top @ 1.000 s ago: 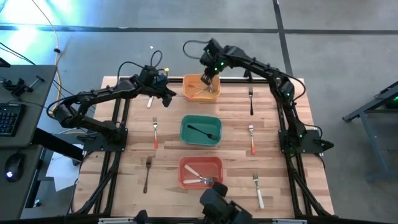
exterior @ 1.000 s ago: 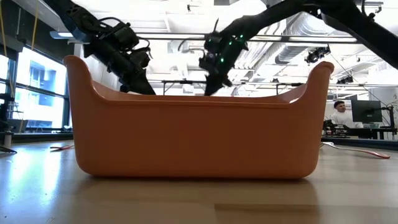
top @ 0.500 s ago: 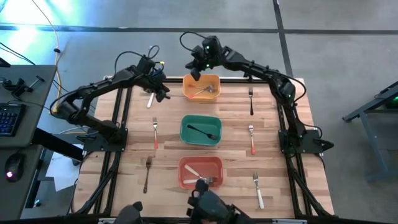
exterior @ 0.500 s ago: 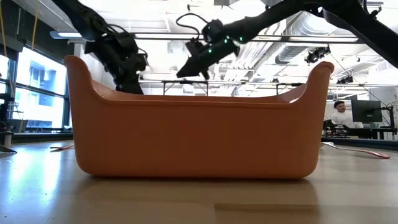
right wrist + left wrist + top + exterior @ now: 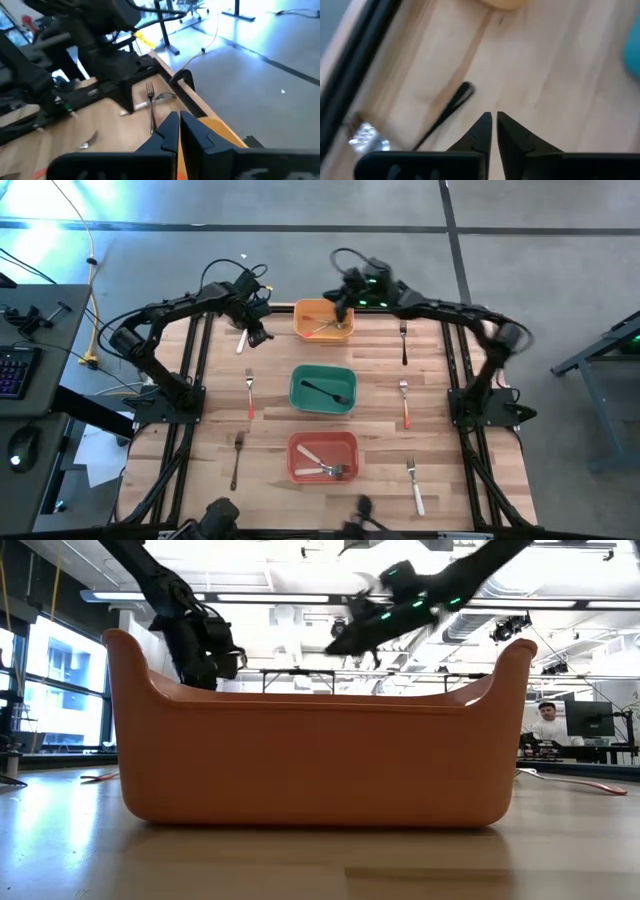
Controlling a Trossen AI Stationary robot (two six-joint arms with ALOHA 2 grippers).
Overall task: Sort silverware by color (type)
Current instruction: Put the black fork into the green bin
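My left gripper [image 5: 254, 332] [image 5: 493, 120] is shut and empty just above the table's far left part. It hangs beside a slim fork [image 5: 241, 340] whose dark stem [image 5: 447, 111] lies just past the fingertips. My right gripper [image 5: 340, 300] [image 5: 178, 122] is shut and empty. It is raised over the far rim of the orange bin [image 5: 323, 320] and points toward the left arm. The orange bin holds red-orange-handled forks. The green bin [image 5: 322, 390] holds a black fork. The red bin [image 5: 322, 457] holds white-handled forks.
Loose forks lie flat on the wood: a red-orange-handled one [image 5: 250, 392] and a dark one [image 5: 237, 458] on the left. A black one [image 5: 403, 342], a red-orange-handled one [image 5: 405, 404] and a white-handled one [image 5: 414, 485] lie on the right. The red bin [image 5: 320, 760] fills the low view.
My right gripper has risen out of the orange bin and tipped from pointing down to nearly level, while its arm swung out toward the table's right. My left gripper has moved a little toward the table's left edge, nearer the fork, and now points more steeply down.
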